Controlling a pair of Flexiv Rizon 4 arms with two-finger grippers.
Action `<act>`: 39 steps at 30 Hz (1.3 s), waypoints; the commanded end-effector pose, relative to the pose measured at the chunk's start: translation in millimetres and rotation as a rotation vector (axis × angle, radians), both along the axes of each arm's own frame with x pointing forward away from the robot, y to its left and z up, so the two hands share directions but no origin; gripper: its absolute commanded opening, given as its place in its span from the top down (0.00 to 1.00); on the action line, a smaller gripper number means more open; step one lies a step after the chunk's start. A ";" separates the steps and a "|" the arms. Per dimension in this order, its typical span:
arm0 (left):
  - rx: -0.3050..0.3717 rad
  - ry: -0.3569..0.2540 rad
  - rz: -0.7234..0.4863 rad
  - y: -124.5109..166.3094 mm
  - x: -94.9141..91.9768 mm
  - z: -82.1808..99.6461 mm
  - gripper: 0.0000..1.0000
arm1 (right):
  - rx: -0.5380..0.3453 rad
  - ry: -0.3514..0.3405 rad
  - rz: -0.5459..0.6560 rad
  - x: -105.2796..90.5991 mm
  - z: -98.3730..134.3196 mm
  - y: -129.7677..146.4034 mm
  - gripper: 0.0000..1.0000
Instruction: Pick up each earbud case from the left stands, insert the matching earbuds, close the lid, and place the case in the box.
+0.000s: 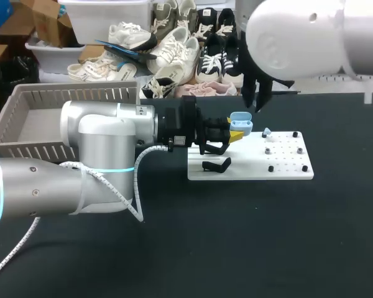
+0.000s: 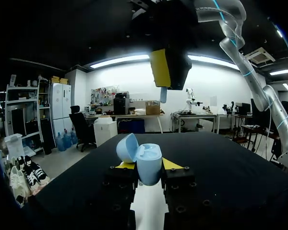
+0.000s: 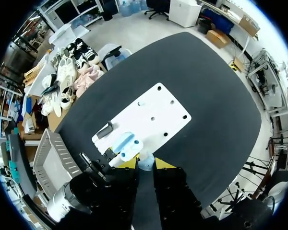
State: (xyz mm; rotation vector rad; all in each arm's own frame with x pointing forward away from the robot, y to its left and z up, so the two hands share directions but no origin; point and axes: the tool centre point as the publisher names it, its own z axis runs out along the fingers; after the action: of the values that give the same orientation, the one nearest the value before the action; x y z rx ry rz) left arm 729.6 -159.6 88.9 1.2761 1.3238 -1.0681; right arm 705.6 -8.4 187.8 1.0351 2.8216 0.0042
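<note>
Left fingers (image 2: pixel 170 164) pinch the open case (image 2: pixel 146 160), right fingers (image 3: pixel 163 164) an earbud (image 3: pixel 145 164), over the white board (image 3: pixel 153 117).

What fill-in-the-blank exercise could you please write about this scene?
The left gripper is shut on the light blue earbud case, whose lid is ____. The right gripper, shut on a small earbud, hangs ____ that case. The white board lies on a table whose colour is ____.
Missing words: open; above; black.
</note>
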 end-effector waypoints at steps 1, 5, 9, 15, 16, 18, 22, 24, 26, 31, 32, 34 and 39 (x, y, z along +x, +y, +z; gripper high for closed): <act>-0.002 -0.002 0.004 0.5 -1.3 -0.4 1.00 | -0.022 0.031 0.012 9.5 -6.9 7.0 1.00; -0.002 -0.002 0.004 0.5 -1.3 -0.4 1.00 | -0.023 0.036 0.024 11.0 -12.9 10.4 1.00; -0.002 -0.002 0.004 0.5 -1.3 -0.4 1.00 | -0.021 0.046 0.040 11.3 -20.8 12.5 1.00; -0.002 -0.002 0.004 0.5 -1.3 -0.4 1.00 | 0.008 0.038 0.059 9.3 -26.5 14.3 1.00; -0.002 -0.002 0.004 0.5 -1.3 -0.4 1.00 | 0.014 0.032 0.064 9.1 -27.1 14.5 1.00; -0.002 -0.002 0.004 0.5 -1.3 -0.4 1.00 | 0.021 0.024 0.069 8.9 -28.5 14.1 1.00; -0.002 -0.002 0.004 0.5 -1.3 -0.4 1.00 | 0.030 0.016 0.078 8.9 -30.6 13.1 1.00; -0.002 -0.002 0.004 0.5 -1.3 -0.4 1.00 | 0.031 0.013 0.081 9.1 -31.3 12.4 1.00; -0.002 -0.002 0.004 0.5 -1.3 -0.4 1.00 | 0.034 0.009 0.084 9.1 -32.4 11.7 1.00; -0.002 -0.002 0.004 0.5 -1.3 -0.4 1.00 | 0.042 0.014 0.086 10.8 -38.8 10.1 1.00; -0.002 -0.002 0.004 0.5 -1.3 -0.4 1.00 | 0.042 0.015 0.086 11.4 -39.7 9.9 1.00; -0.002 -0.002 0.004 0.5 -1.3 -0.4 1.00 | 0.040 0.018 0.085 12.8 -41.2 10.0 1.00; -0.002 -0.002 0.004 0.5 -1.3 -0.4 1.00 | 0.042 0.020 0.086 16.5 -43.7 11.5 1.00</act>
State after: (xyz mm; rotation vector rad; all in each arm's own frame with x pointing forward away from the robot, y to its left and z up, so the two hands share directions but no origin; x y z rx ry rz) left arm 729.7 -159.5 88.9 1.2761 1.3238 -1.0680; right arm 720.5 2.6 146.0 0.9255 2.8926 0.0629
